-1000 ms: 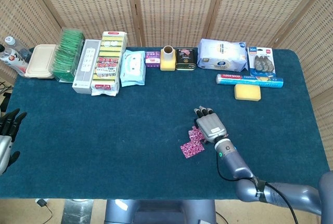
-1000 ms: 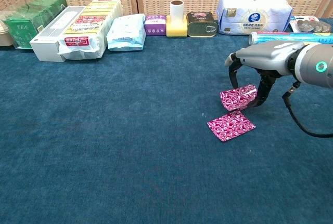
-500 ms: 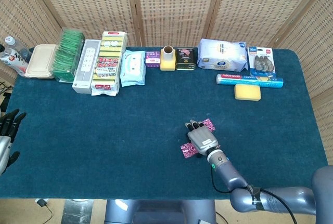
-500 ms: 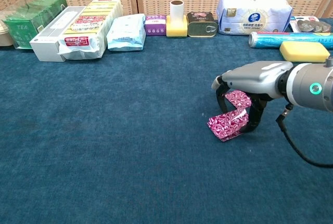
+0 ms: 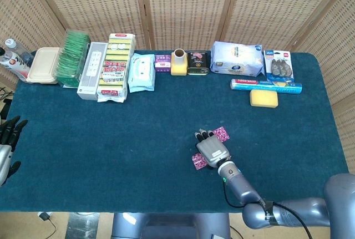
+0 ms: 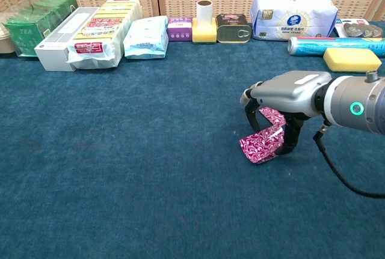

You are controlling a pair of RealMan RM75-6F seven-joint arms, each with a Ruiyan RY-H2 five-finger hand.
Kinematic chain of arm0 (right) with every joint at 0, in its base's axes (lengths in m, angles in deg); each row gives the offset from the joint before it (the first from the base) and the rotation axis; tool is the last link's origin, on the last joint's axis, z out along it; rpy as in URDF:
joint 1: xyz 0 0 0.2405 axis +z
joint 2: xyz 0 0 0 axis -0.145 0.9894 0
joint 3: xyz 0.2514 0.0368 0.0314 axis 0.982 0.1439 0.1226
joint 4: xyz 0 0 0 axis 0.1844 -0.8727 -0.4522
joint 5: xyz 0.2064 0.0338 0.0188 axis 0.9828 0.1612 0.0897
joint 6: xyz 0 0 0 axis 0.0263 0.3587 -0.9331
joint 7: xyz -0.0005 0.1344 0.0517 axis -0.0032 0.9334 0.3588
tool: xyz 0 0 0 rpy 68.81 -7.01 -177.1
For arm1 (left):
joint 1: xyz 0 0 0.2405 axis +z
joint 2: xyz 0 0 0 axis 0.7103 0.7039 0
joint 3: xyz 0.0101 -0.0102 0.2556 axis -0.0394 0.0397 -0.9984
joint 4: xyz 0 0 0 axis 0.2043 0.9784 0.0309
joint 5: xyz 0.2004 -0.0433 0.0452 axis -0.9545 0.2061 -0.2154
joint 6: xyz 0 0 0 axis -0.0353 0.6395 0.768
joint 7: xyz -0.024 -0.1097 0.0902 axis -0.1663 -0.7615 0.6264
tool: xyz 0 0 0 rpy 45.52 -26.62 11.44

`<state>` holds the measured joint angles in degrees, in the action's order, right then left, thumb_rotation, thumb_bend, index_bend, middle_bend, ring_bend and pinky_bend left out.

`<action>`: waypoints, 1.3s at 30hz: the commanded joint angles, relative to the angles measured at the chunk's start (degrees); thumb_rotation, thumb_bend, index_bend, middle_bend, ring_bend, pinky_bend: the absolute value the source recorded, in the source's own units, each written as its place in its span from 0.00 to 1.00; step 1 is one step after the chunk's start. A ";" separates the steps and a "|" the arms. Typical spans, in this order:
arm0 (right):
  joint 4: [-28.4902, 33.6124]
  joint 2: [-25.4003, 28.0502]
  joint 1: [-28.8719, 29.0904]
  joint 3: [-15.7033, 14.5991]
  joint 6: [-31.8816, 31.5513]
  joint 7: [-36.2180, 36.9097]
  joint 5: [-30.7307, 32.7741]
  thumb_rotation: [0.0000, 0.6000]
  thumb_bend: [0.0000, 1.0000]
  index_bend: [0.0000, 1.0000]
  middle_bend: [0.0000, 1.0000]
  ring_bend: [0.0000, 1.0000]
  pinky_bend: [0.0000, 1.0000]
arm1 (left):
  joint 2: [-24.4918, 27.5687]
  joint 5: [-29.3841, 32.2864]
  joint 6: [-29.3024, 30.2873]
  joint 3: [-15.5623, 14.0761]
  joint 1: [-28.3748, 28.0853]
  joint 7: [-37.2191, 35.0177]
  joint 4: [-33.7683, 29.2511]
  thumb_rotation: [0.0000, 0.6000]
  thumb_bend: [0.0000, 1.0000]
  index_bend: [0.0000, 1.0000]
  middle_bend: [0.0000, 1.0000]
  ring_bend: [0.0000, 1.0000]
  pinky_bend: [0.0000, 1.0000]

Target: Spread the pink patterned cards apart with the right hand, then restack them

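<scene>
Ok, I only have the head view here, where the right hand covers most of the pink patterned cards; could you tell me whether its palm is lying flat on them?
Observer: No. In the chest view the right hand arches over the pink patterned cards, with the palm raised clear and only the fingers reaching down to them.
Operator: Thank you. Do both cards lie flat on the cloth?
Observer: Apparently not. The nearer card looks tilted, its right edge lifted against the fingers, while the farther card lies behind it under the palm.
</scene>
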<state>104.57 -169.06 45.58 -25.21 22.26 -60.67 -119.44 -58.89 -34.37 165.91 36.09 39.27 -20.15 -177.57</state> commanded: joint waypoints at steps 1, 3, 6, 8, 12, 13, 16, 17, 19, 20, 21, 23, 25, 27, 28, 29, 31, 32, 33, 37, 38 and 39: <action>-0.27 0.27 0.54 0.33 -0.32 -0.16 0.92 1.00 0.30 0.43 0.10 0.02 0.14 | -0.01 -0.06 0.04 -0.03 0.02 0.05 -0.04 1.00 0.13 0.00 0.00 0.00 0.07; -0.73 0.41 1.00 0.35 -0.37 -0.49 1.98 1.00 0.30 0.42 0.10 0.02 0.14 | -0.01 -0.10 0.09 -0.06 0.06 0.03 -0.06 1.00 0.13 0.00 0.00 0.00 0.07; -1.40 0.75 1.55 0.28 0.22 -0.57 3.51 1.00 0.30 0.41 0.10 0.02 0.15 | -0.01 -0.06 0.15 -0.05 0.10 -0.08 -0.07 1.00 0.13 0.00 0.00 0.00 0.07; -1.70 1.06 1.89 0.25 0.95 -0.33 4.17 1.00 0.30 0.40 0.10 0.02 0.15 | 0.02 0.03 0.03 -0.03 0.06 -0.15 -0.06 1.00 0.13 0.00 0.00 0.00 0.07; -1.97 1.70 2.63 -0.14 1.71 -0.39 4.81 1.00 0.30 0.40 0.10 0.02 0.16 | 0.06 0.15 -0.17 0.01 -0.06 -0.04 -0.15 1.00 0.13 0.00 0.00 0.00 0.07; -1.86 1.79 2.73 -0.35 1.77 -0.38 4.79 1.00 0.30 0.40 0.10 0.02 0.16 | 0.04 0.13 -0.13 0.00 -0.04 0.01 -0.16 1.00 0.13 0.00 0.00 0.00 0.07; -1.59 2.02 2.98 -0.95 1.81 -0.45 4.56 1.00 0.30 0.40 0.10 0.02 0.16 | 0.02 0.11 -0.16 -0.05 -0.04 0.07 -0.16 1.00 0.13 0.00 0.00 0.00 0.07; -1.51 2.09 3.07 -1.13 1.90 -0.39 4.52 1.00 0.30 0.40 0.10 0.02 0.16 | 0.02 0.14 -0.18 -0.05 -0.04 0.09 -0.18 1.00 0.13 0.00 0.00 0.00 0.07; -1.45 2.21 3.25 -1.37 2.11 -0.27 4.53 1.00 0.30 0.40 0.10 0.02 0.16 | 0.03 0.18 -0.12 -0.03 -0.02 0.14 -0.19 1.00 0.13 0.00 0.00 0.00 0.07; -1.41 2.26 3.32 -1.45 2.19 -0.22 4.55 1.00 0.30 0.40 0.10 0.02 0.16 | 0.03 0.15 -0.09 -0.05 0.01 0.10 -0.19 1.00 0.13 0.00 0.00 0.00 0.07; -1.31 2.37 3.43 -1.62 2.41 -0.13 4.56 1.00 0.30 0.40 0.10 0.02 0.16 | 0.04 0.10 -0.04 -0.06 0.03 0.06 -0.19 1.00 0.13 0.00 0.00 0.00 0.07; -1.33 2.49 3.74 -2.10 2.82 -0.24 4.31 1.00 0.30 0.40 0.10 0.02 0.16 | -0.02 0.03 -0.07 -0.09 0.02 0.15 -0.18 1.00 0.13 0.00 0.00 0.00 0.07; -1.43 2.45 3.99 -2.30 2.91 -0.17 4.34 1.00 0.30 0.40 0.10 0.02 0.17 | -0.04 0.05 -0.03 -0.08 0.02 0.18 -0.19 1.00 0.13 0.00 0.00 0.00 0.07; -1.53 2.37 4.20 -2.49 2.86 -0.20 4.33 1.00 0.30 0.40 0.10 0.02 0.17 | -0.04 0.06 0.01 -0.06 0.04 0.16 -0.18 1.00 0.13 0.00 0.00 0.00 0.07; -1.57 2.32 4.33 -2.60 2.86 -0.22 4.40 1.00 0.29 0.40 0.10 0.02 0.17 | -0.04 0.08 0.03 -0.05 0.04 0.13 -0.19 1.00 0.13 0.00 0.00 0.00 0.07; -1.59 2.28 4.41 -2.64 2.86 -0.20 4.44 1.00 0.29 0.40 0.10 0.02 0.17 | -0.04 0.10 0.03 -0.03 0.04 0.12 -0.18 1.00 0.13 0.00 0.00 0.00 0.07; -1.60 2.19 4.60 -2.73 2.83 -0.05 4.50 1.00 0.29 0.39 0.09 0.02 0.17 | -0.02 0.15 -0.03 -0.02 0.01 0.11 -0.19 1.00 0.13 0.00 0.00 0.00 0.07; -1.65 2.12 4.69 -2.77 2.78 0.02 4.49 1.00 0.29 0.38 0.09 0.02 0.17 | 0.00 0.15 -0.06 -0.03 0.01 0.09 -0.20 1.00 0.13 0.00 0.00 0.00 0.07; -1.69 2.09 4.75 -2.81 2.73 0.04 4.48 1.00 0.29 0.37 0.09 0.02 0.17 | 0.01 0.15 -0.07 -0.03 0.01 0.09 -0.19 1.00 0.13 0.00 0.00 0.00 0.07; -1.81 1.94 5.00 -3.09 2.35 0.05 4.58 1.00 0.29 0.32 0.09 0.02 0.17 | 0.04 0.12 0.01 -0.02 0.04 -0.03 -0.16 1.00 0.13 0.00 0.00 0.00 0.07; -1.80 1.91 5.02 -3.16 2.30 0.16 4.65 1.00 0.29 0.31 0.09 0.02 0.17 | 0.06 0.12 0.00 -0.02 0.04 -0.11 -0.16 1.00 0.13 0.00 0.00 0.00 0.07; -1.86 1.87 5.00 -3.21 2.25 0.42 4.65 1.00 0.29 0.29 0.09 0.02 0.17 | 0.10 0.12 -0.07 -0.04 0.02 -0.20 -0.14 1.00 0.13 0.00 0.00 0.00 0.07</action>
<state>102.74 -167.16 50.58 -28.38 24.54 -60.35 -114.81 -58.81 -34.25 165.86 36.05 39.29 -20.33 -177.72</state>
